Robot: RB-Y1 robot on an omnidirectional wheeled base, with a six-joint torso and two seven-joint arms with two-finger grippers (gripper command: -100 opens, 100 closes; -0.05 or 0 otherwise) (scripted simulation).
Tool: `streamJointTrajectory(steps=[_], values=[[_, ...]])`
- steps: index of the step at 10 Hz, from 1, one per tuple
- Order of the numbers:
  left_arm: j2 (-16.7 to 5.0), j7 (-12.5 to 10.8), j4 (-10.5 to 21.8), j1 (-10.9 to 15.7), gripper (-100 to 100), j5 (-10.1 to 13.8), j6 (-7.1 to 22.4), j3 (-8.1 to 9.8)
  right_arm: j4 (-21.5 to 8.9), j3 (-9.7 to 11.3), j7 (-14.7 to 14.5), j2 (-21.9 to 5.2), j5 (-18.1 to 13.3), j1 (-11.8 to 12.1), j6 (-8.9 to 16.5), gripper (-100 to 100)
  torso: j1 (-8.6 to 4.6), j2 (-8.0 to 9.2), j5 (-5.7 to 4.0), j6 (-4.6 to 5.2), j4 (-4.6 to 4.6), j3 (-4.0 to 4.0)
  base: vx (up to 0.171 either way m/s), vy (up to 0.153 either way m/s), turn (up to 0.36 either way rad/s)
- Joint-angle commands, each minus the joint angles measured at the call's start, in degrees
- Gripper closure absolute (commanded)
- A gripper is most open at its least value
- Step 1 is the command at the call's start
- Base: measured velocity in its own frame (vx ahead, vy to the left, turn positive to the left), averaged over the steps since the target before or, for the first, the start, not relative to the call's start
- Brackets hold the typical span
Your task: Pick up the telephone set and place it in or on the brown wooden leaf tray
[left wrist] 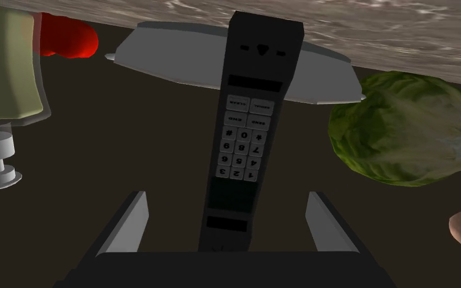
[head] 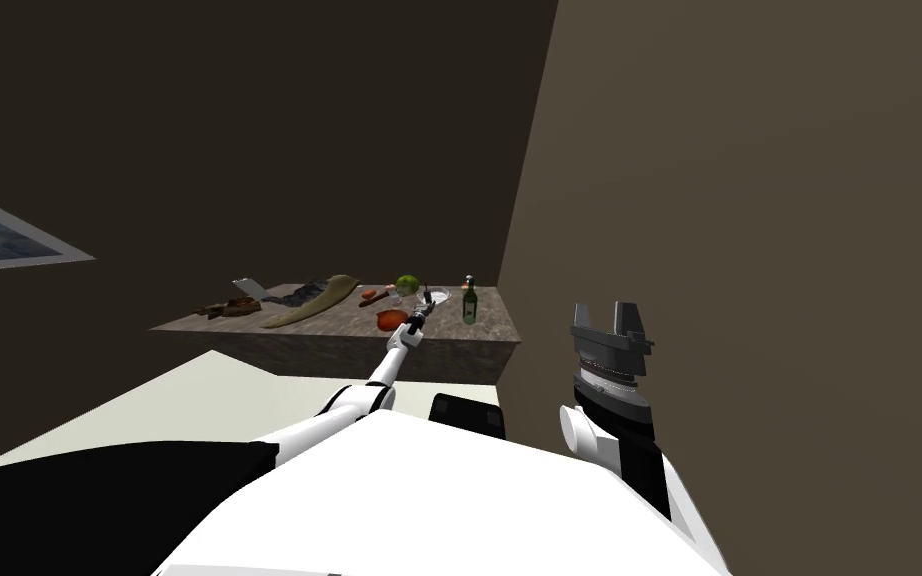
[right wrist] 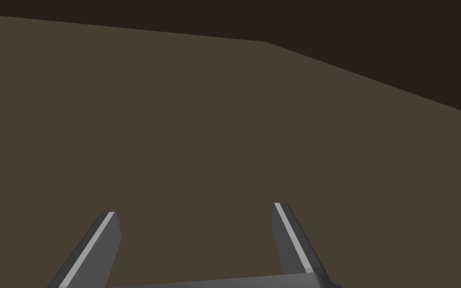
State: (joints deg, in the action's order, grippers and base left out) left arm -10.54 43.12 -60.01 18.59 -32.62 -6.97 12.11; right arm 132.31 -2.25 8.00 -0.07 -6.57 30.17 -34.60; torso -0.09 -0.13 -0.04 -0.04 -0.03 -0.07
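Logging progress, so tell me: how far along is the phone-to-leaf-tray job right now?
Done: only the reach to the table. In hand: left gripper open, fingers either side of the black telephone, not touching. Left: close, lift, carry to the leaf tray.

Keypad digits, telephone set (left wrist: pixel 247 135) (upside-down)

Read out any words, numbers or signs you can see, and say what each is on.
"1" to "9", "*", "0", "#": keypad of the black telephone, seen upside down.
"CLEAR", "END", "SEND": function keys on it; a fourth is too blurred to read.
Label on the green bottle: too small to read.
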Motion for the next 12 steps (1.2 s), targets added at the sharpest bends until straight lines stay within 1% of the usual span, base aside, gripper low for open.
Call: streamJointTrajectory(steps=[1,3,4,5,6,7,11,12], values=[[-0.8,1.2,1.5,1.8,-100,-0.9,0.6,0.1,0.0,0.0,0.0,0.0,0.0,0.0,0.0,0,0.0,0.0,0.0,0.0,0.0,0.0,0.024,-0.032,0.032],[-1.5,2.5,3.4,3.8,-100,-1.8,1.0,0.5,0.0,0.0,0.0,0.0,0.0,0.0,0.0,0,0.05,0.06,0.01,0.0,0.01,0.03,0.02,-0.021,0.025],[-1.3,2.0,3.0,3.3,-100,-1.5,0.7,0.52,0.0,0.0,0.0,0.0,0.0,0.0,0.0,0,0.06,0.06,0.01,0.0,0.01,0.03,0.011,-0.01,0.006],[-1.3,2.2,3.2,3.4,0,-1.6,0.7,0.56,0.0,0.0,0.0,0.0,0.0,0.0,0.0,0,0.1,0.1,0.03,0.0,0.01,0.05,0.0,0.0,0.0],[-1.3,2.2,3.2,3.4,-100,-1.6,0.7,0.56,0.0,0.0,0.0,0.0,0.0,0.0,0.0,0,0.13,0.14,0.03,-0.01,0.02,0.08,0.0,0.0,0.0],[-1.3,2.2,3.2,3.4,100,-1.6,0.7,0.56,0.0,0.0,0.0,0.0,0.0,0.0,0.0,0,0.14,0.15,0.03,-0.01,0.03,0.08,0.0,0.0,0.0],[-1.3,2.3,3.2,3.4,100,-1.6,0.7,0.55,0.0,0.0,0.0,0.0,0.0,0.0,0.0,0,0.16,0.16,0.06,0.0,0.03,0.09,0.0,0.0,0.0],[-1.3,2.3,3.2,3.4,0,-1.6,0.7,0.55,0.0,0.0,0.0,0.0,0.0,0.0,0.0,0,0.15,0.17,0.06,0.0,0.04,0.1,0.0,0.0,0.0]])
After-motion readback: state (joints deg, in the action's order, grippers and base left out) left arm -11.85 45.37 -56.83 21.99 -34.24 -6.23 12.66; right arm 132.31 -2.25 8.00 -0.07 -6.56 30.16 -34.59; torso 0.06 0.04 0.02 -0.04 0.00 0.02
